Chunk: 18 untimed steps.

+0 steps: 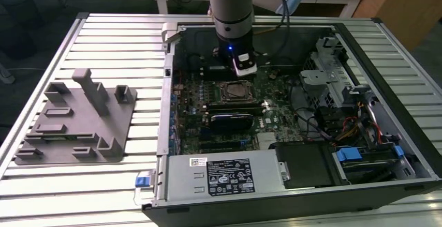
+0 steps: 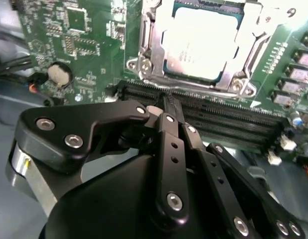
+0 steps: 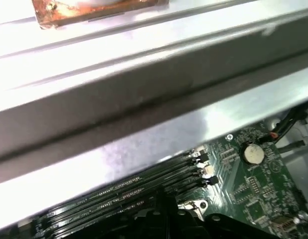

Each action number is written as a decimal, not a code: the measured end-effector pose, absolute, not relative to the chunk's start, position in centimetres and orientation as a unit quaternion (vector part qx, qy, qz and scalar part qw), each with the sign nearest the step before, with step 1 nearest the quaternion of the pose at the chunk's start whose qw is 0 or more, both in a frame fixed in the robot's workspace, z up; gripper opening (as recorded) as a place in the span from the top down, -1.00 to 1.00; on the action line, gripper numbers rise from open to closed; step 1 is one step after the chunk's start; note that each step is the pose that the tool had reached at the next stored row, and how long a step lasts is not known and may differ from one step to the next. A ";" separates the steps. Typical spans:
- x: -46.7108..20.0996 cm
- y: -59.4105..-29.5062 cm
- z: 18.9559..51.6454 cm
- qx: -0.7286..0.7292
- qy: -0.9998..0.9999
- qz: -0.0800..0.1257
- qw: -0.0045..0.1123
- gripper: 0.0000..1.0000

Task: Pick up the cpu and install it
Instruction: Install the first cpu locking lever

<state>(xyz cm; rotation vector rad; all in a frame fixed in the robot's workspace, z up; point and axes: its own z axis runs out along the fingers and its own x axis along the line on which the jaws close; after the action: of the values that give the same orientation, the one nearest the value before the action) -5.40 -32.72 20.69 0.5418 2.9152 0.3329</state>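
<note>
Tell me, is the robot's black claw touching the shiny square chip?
Apart. In the second wrist view, the gripper ends over the dark memory slots, and the cpu lies in its socket beyond them, with slots and metal frame between.

The exterior view looks down from high and a little far onto the open computer case (image 1: 276,108) lying on the slatted surface (image 1: 103,41), with the arm (image 1: 231,15) coming from the far side. The second wrist view sits very near, looking past the gripper (image 2: 169,107) to the motherboard (image 2: 84,45). The first wrist view faces the case wall (image 3: 144,99) closely. Both wrist views share the memory slots (image 3: 119,194) and the round battery (image 2: 59,73).
</note>
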 end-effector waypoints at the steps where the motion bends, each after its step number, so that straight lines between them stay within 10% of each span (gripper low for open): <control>1: -5.4 -32.7 21.0 0.181 0.974 0.111 0.079 0.79; 9: -5.2 -32.7 22.3 0.181 0.974 0.106 0.080 0.79; 18: -5.0 -32.7 22.3 0.177 0.979 0.033 0.092 0.79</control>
<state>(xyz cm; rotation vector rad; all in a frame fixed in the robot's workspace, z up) -5.02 -32.72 22.27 0.5256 2.9078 0.0986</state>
